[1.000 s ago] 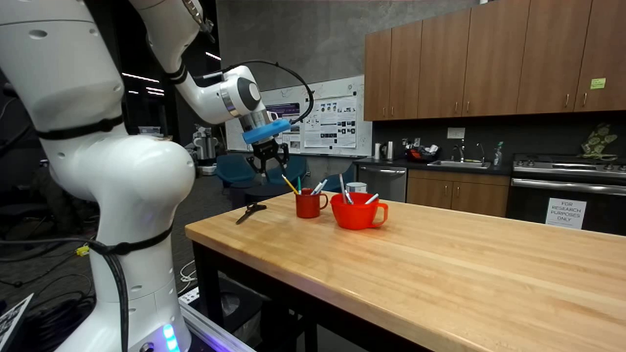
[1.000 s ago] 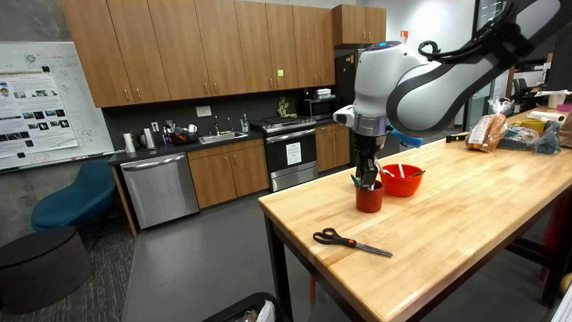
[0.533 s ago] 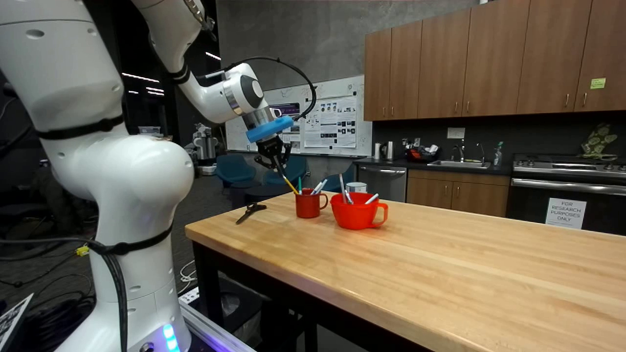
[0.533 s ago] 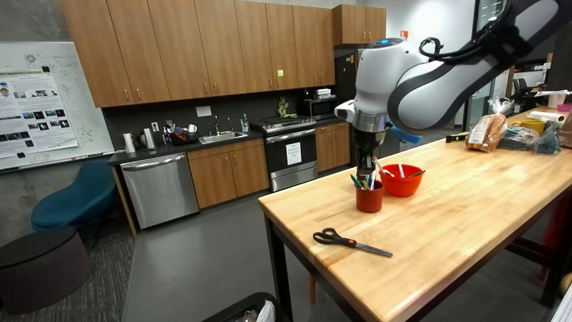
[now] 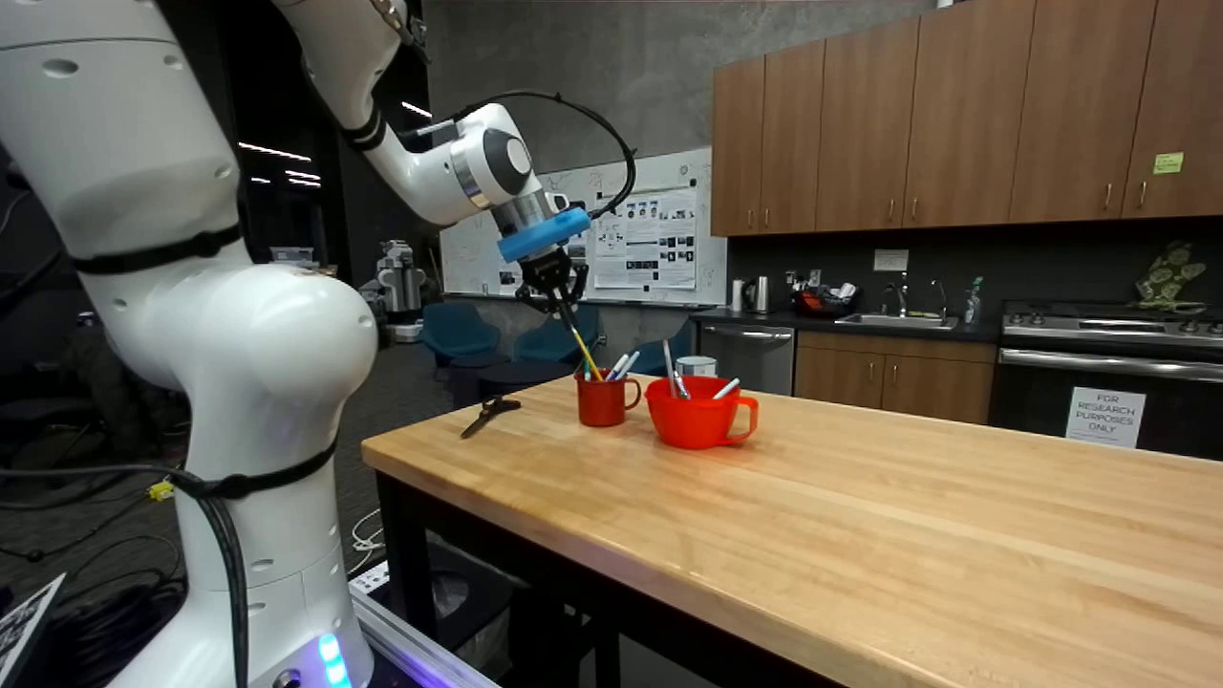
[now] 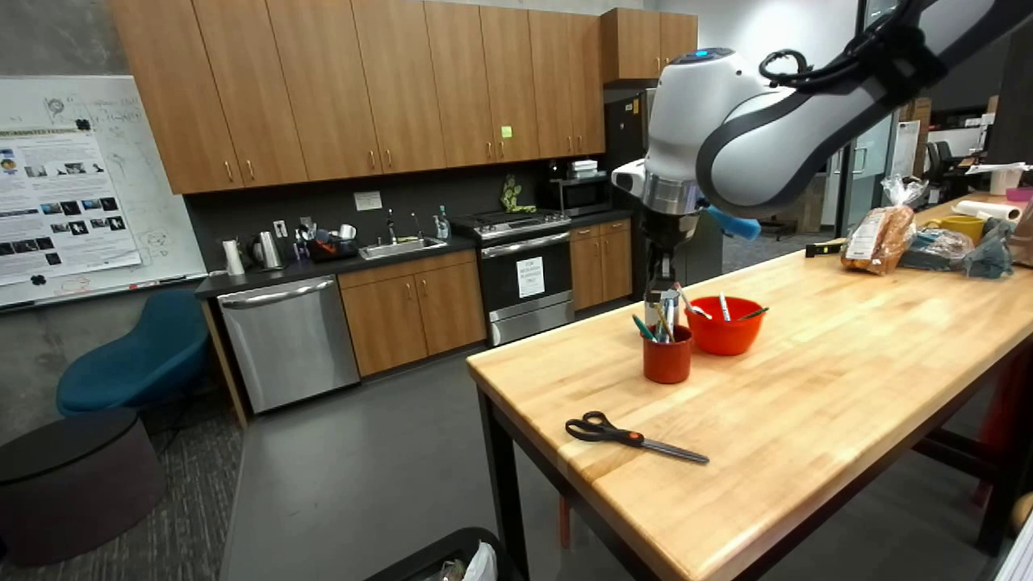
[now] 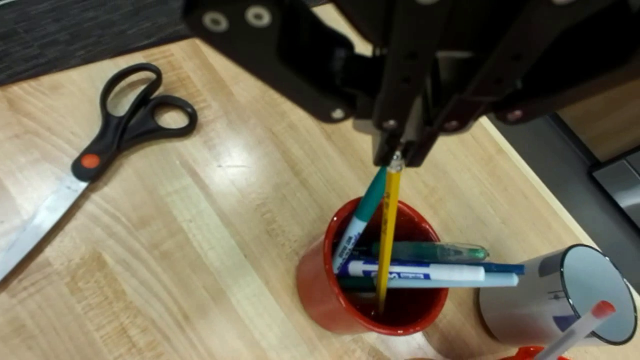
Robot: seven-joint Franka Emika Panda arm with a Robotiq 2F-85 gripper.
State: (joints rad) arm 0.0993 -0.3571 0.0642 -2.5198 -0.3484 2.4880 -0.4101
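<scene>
Yellow pencil, wrist view: the thin yellow wooden pencil with a silver metal end (image 7: 390,220) stands right of the centre, slightly tilted, its lower part within the mouth of the round glossy red mug (image 7: 320,295); how deep, I cannot tell.
Jaws, wrist view: the black two-finger gripper (image 7: 399,154), at the upper right of the frame, is clamped on the silver end.
Handling: the pencil should be light and stiff, with painted sides a little slippery; the tip, which I cannot see clearly, would be the fragile part. For taking hold, the shaft just below the silver end seems best, because there the wood is firm.
Neighbours, wrist view: a white marker with teal cap (image 7: 369,200) leans close to the pencil. Scissors with black handles (image 7: 107,137) lie at the left of the frame.
Red bowl: in an exterior view, a red plastic bowl with a handle (image 5: 683,430) stands just right of the mug, below the centre.
Table: in an exterior view, the light wooden table top (image 6: 807,403) fills the lower right; a bagged brown loaf of bread (image 6: 878,240) is at the right.
</scene>
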